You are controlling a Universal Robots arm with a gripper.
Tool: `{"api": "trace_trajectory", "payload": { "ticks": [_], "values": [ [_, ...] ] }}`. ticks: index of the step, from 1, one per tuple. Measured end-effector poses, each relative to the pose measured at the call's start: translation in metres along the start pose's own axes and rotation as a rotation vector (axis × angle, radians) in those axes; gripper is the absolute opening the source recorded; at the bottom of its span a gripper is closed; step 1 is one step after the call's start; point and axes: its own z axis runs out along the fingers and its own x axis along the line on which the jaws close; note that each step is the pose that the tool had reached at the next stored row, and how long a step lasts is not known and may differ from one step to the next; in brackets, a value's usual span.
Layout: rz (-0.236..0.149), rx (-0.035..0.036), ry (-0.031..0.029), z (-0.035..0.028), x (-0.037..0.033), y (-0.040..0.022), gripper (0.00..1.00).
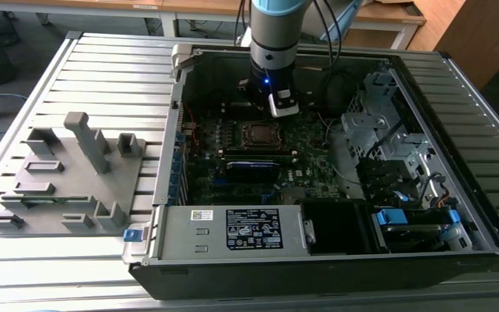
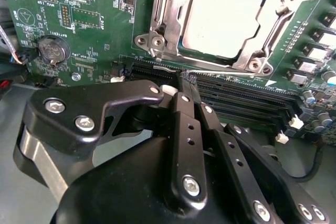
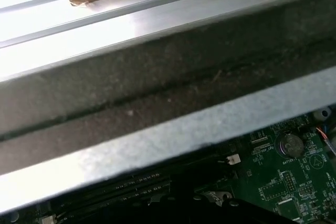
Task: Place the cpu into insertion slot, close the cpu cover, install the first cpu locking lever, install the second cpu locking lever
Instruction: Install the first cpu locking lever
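The cpu (image 2: 220, 19) lies flat in the insertion slot (image 1: 258, 133), its dull silver top facing up. The cpu cover (image 2: 164, 22), a silvery metal frame, lies down around the chip. A thin silvery locking lever (image 2: 226, 72) runs along the socket's edge nearest the fingers. My gripper (image 2: 184, 80) is shut, its black fingertips meeting right at that lever, beside the socket. Whether they touch the rod I cannot tell. In the exterior view the gripper (image 1: 277, 110) hangs inside the open computer case, just behind the socket.
Black memory slots (image 2: 247, 103) run beside the fingertips and a coin battery (image 2: 52, 50) sits on the green board. The case wall (image 3: 157, 93) is close behind the wrist. A power supply (image 1: 254, 229), a drive cage (image 1: 379, 130) and a grey fixture (image 1: 67, 175) surround the board.
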Motion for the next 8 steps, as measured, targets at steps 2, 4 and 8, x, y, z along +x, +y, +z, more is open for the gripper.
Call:
{"api": "trace_trajectory", "payload": {
  "ticks": [2, 4, 8],
  "values": [
    [0.004, 0.0016, -0.0018, 0.0003, 0.0, -0.0001, 0.11],
    [0.008, 0.0032, -0.0038, 0.0007, 0.0, -0.0002, 0.11],
    [0.015, 0.0104, -0.0113, 0.0017, 0.0, -0.0004, 0.11]
  ]
}}
